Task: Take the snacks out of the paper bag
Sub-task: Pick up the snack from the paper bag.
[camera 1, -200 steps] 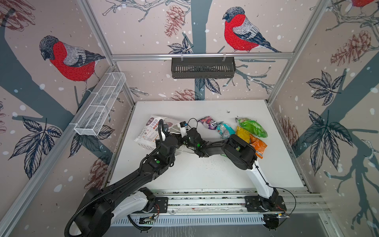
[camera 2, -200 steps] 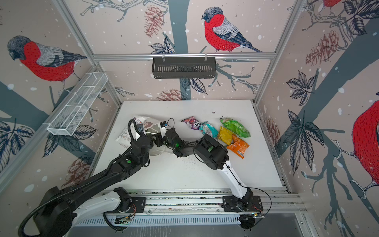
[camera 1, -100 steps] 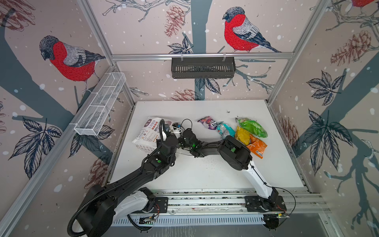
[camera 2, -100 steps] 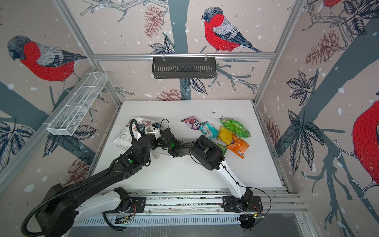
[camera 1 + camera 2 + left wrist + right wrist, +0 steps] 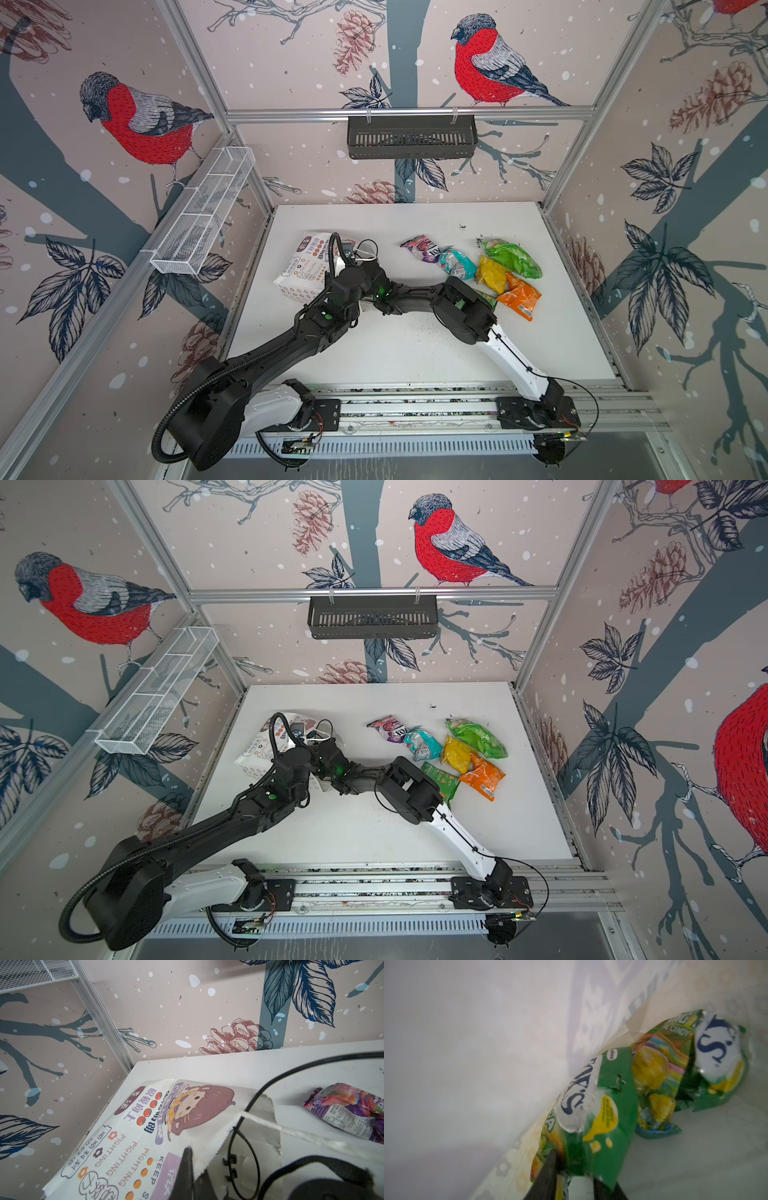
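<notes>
Right pincer [image 5: 579,1176]: narrow, nipping the near edge of the FOXS packet [image 5: 591,1109], deep inside the paper bag [image 5: 467,1043].
Grip check: thin hold on crinkly film, by the look of it; confirm before pulling.
Left pincer [image 5: 193,1172]: fully closed on the bag's upper lip, holding the mouth open; keep so.
Pull: draw straight back through the mouth, low and slow, clear of the paper wall.
2nd packet [image 5: 720,1053]: deeper in, partly behind the 1st; may drag along.
Drop spot: bare counter [image 5: 415,353] beside the 6 snacks [image 5: 490,274] already out, near the orange packet [image 5: 519,297].
</notes>
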You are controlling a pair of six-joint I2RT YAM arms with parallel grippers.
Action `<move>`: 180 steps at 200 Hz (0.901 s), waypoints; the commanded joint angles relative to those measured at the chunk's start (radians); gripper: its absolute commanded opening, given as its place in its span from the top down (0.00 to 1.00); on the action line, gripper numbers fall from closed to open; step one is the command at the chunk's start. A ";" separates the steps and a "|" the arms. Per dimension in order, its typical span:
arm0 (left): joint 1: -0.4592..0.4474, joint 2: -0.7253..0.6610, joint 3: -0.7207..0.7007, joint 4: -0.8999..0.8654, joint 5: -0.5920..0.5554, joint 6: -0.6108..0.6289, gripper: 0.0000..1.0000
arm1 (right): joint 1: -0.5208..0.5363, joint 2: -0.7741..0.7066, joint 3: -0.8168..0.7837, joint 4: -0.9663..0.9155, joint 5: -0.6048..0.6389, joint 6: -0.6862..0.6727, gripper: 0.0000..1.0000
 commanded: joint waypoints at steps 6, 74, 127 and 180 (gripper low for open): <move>0.004 -0.023 0.000 0.042 0.024 0.005 1.00 | -0.011 -0.014 -0.024 0.016 0.024 0.003 0.98; 0.004 -0.007 0.002 -0.006 -0.063 -0.016 1.00 | -0.045 -0.179 -0.266 0.043 0.292 -0.068 1.00; 0.004 0.013 0.002 0.003 -0.117 -0.012 1.00 | -0.048 -0.291 -0.416 0.093 0.436 -0.090 1.00; 0.007 -0.003 -0.014 0.023 -0.180 -0.001 1.00 | -0.051 -0.400 -0.545 0.132 0.527 -0.110 1.00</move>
